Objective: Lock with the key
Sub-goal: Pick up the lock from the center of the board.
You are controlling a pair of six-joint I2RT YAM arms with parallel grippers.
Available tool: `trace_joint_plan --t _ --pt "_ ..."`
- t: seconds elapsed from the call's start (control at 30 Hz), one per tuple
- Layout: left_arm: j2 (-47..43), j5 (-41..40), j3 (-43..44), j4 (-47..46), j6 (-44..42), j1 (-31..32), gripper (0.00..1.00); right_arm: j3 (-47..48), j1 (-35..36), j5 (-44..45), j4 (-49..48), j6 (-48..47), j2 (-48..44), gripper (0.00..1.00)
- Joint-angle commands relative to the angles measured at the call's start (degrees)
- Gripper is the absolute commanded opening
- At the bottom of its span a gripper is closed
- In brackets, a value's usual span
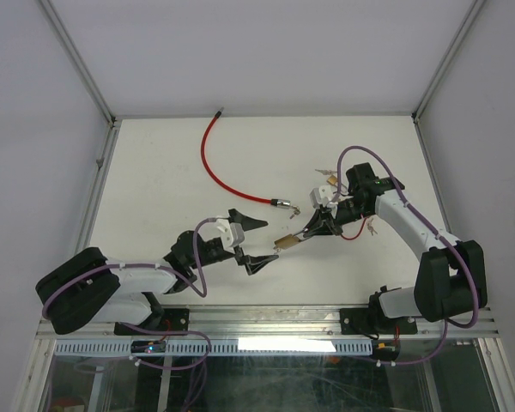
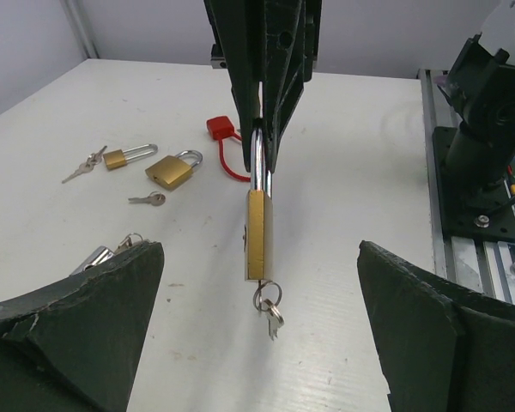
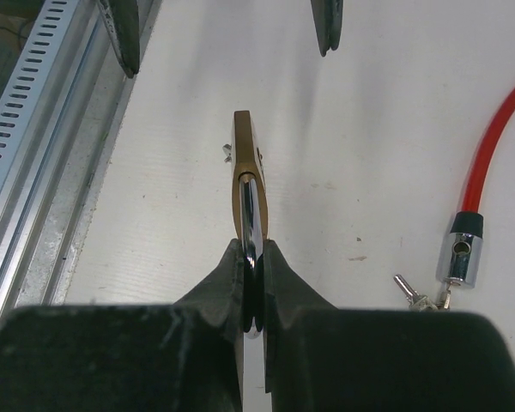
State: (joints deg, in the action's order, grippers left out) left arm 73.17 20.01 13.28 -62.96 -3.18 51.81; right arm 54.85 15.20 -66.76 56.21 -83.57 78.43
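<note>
Padlock (image 3: 246, 163) shackle pinched by right gripper (image 3: 253, 262); left gripper (image 1: 269, 239) spread wide

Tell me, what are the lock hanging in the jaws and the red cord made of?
The lock looks like brass: golden with a dull brushed sheen. Its loop seems to be steel, mirror-bright silver. The red cord looks plastic-coated, smooth and glossy, probably over wire; its tip is shiny metal.
</note>
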Motion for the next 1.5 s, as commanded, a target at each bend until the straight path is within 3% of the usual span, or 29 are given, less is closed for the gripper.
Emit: trace_joint_plan --t 0.0,0.3,0.67,1.17,1.47 --pt "0.3 1.7 2.9 -4.3 -0.4 1.0 0.98 2.3 -0.3 -4.9 0.1 -1.5 -1.8 0.00" --pt "1.8 -5.7 7.1 6.2 -9.1 5.6 0.95 2.5 -0.3 -4.6 0.3 -1.6 -1.5 0.00" --pt "7.5 -7.6 14.3 16.1 -10.5 6.6 0.88 2.5 -0.3 -4.6 0.4 -1.7 -1.7 0.00" --pt "13.6 -4.4 21.4 26.0 -10.5 6.6 0.51 2.2 -0.2 -4.2 0.6 -2.5 -1.9 0.00" --pt "13.6 -2.6 21.6 26.3 -11.1 6.5 0.10 1.8 0.1 -4.1 1.1 -3.4 -1.9 0.00"
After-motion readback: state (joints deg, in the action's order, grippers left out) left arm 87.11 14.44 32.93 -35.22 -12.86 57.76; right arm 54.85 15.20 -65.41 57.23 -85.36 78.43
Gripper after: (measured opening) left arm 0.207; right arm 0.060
